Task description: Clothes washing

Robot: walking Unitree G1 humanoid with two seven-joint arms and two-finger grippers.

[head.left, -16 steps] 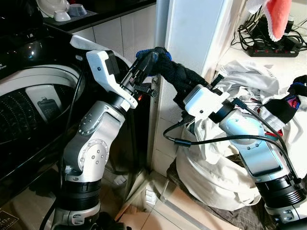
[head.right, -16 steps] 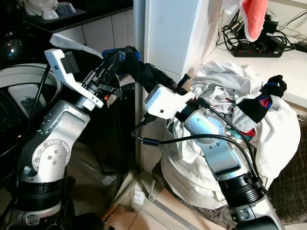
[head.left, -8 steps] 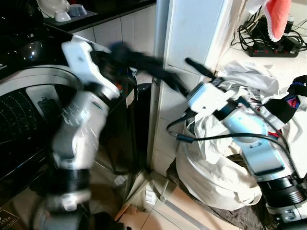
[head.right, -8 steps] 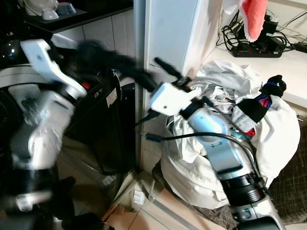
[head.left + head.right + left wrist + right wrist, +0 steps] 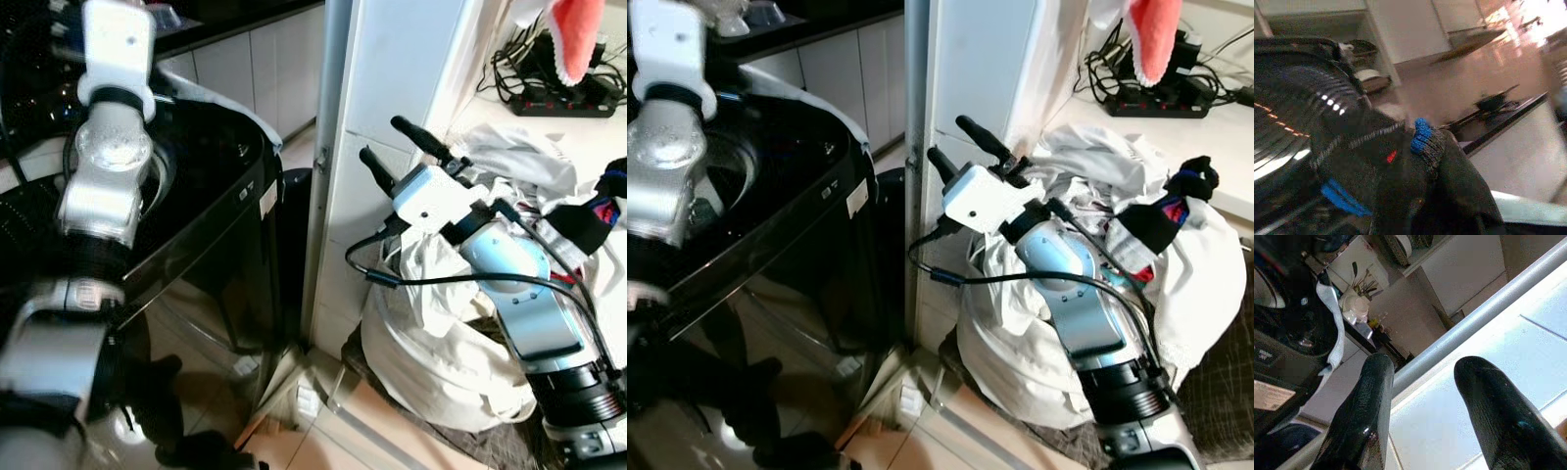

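A dark knitted garment with blue cuffs [image 5: 1420,147] drapes over my left gripper's fingers, held above the shiny black drum [image 5: 1298,98] of the top-loading washing machine [image 5: 216,196]. My left arm [image 5: 103,166] reaches up and over the washer at the far left. My right gripper [image 5: 380,138] is open and holds nothing, its two fingertips [image 5: 1378,364] pointing past the grey pipe [image 5: 328,117] beside the white pillar [image 5: 402,59]. Behind my right arm, a heap of white laundry [image 5: 441,362] sits on a dark brown fabric-covered seat.
A black sock with red and blue stripes [image 5: 588,215] lies on top of the heap. A pink cloth [image 5: 578,29] hangs above a black power strip [image 5: 558,98] with cables. Bowls stand on the dark counter [image 5: 764,15] behind the washer.
My right gripper has let go of the dark garment and now stands open. My left arm has swung fast to the left with the garment, over the washer opening.
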